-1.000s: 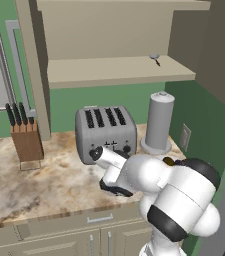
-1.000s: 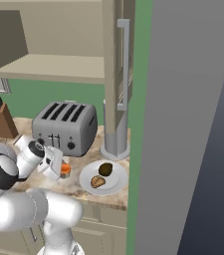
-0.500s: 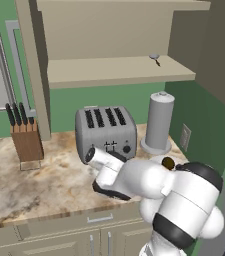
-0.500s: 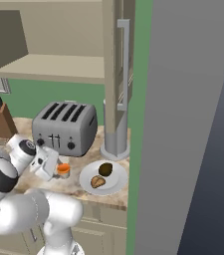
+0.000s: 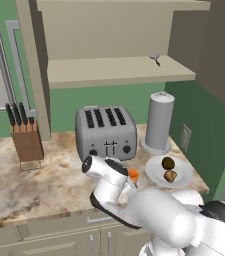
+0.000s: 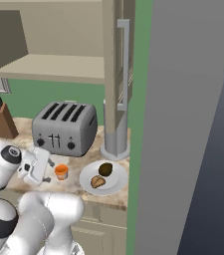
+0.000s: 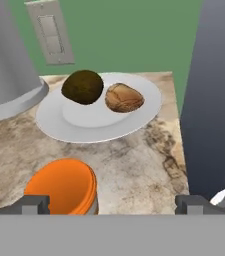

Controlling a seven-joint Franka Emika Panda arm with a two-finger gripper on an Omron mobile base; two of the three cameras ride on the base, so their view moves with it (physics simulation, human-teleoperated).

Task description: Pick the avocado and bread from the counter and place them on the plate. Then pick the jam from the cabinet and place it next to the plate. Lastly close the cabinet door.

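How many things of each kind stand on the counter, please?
Food pieces: 2, avocado and bread
Plates: 1
Jam jars: 1
Toasters: 1
Knife blocks: 1
Grey cylinders: 1
Total: 7

Jam [image 6: 61, 172] upright on counter [image 6: 83, 191], just left of plate [image 6: 114, 187]. Plate holds avocado [image 6: 105, 169] and bread [image 6: 98, 182]. Gripper [image 6: 46, 173] close beside jam. Toaster [image 6: 66, 128] behind. Cabinet [image 6: 58, 35] door [image 6: 117, 74] open.

Even, bright rendered light; sharp, faint shadows, no glare.
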